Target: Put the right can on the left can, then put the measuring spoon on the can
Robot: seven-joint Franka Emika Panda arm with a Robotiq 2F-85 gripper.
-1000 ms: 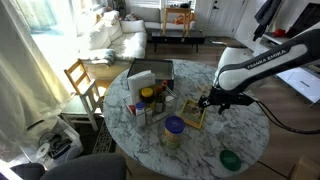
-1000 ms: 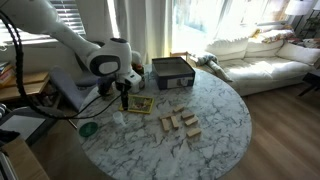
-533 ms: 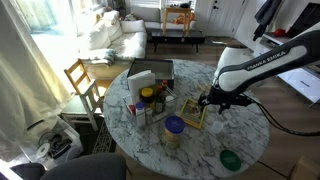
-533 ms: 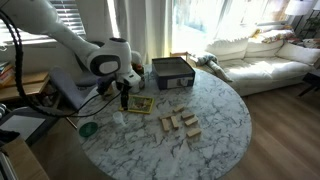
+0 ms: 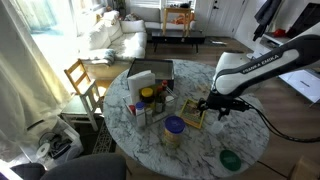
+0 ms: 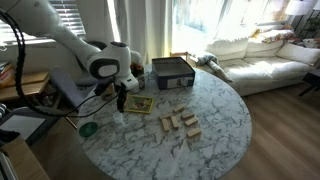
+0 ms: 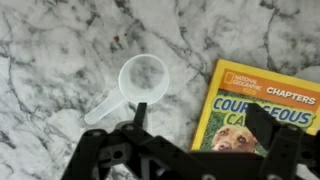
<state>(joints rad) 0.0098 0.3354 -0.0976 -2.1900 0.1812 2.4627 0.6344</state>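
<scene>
Directly under the wide-spread, empty gripper point(image 7: 200, 118), the measuring spoon point(image 7: 140, 78) lies on the marble table point(image 7: 50, 40) beside a National Geographic book point(image 7: 270, 100). It looks like light, stiff, slick plastic; pinching across the short handle seems the surest hold.

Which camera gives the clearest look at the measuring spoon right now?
The wrist view: the measuring spoon lies on the marble table beside the book, with bowl and handle both clear. In both exterior views it is only a small whitish shape below the claw.
</scene>
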